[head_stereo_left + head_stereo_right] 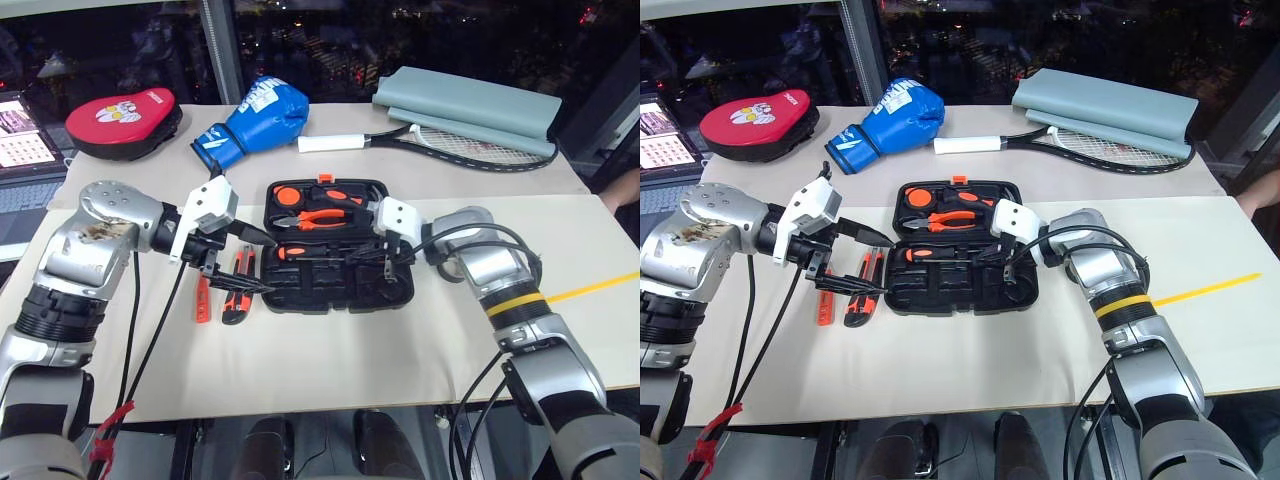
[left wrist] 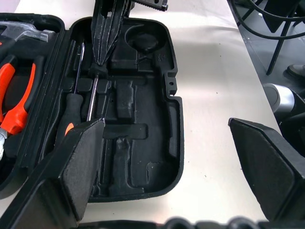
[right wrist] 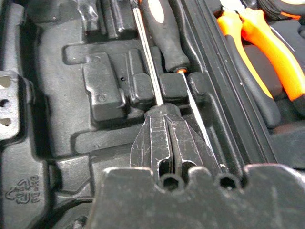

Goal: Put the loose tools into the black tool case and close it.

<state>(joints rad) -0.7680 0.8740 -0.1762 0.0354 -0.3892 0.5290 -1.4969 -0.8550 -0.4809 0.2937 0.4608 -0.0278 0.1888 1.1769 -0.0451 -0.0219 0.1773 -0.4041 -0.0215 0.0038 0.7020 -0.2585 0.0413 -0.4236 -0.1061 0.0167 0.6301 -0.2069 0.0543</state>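
The black tool case [image 1: 400, 295] lies open at the table's middle. A screwdriver [image 3: 164, 38] with a black handle rests in a recess of its near half. Beside it lies a second screwdriver [image 3: 147, 62], and my right gripper [image 3: 162, 112] is shut at its black handle, where the shaft begins. My left gripper [image 1: 270, 265] hangs open over the case's left edge with nothing between its fingers [image 2: 83, 162]. Left of the case, on the table, lie an orange-black utility knife [image 1: 238, 295] and a slim orange tester screwdriver [image 1: 202, 298].
The case's far half holds orange-handled pliers [image 1: 320, 215] and a round orange tape measure [image 1: 289, 195]. A red oval pad [image 1: 120, 120], blue boxing glove [image 1: 255, 118], tennis racket [image 1: 450, 145] and grey cover [image 1: 465, 105] lie along the back. A laptop [image 1: 20, 150] sits far left.
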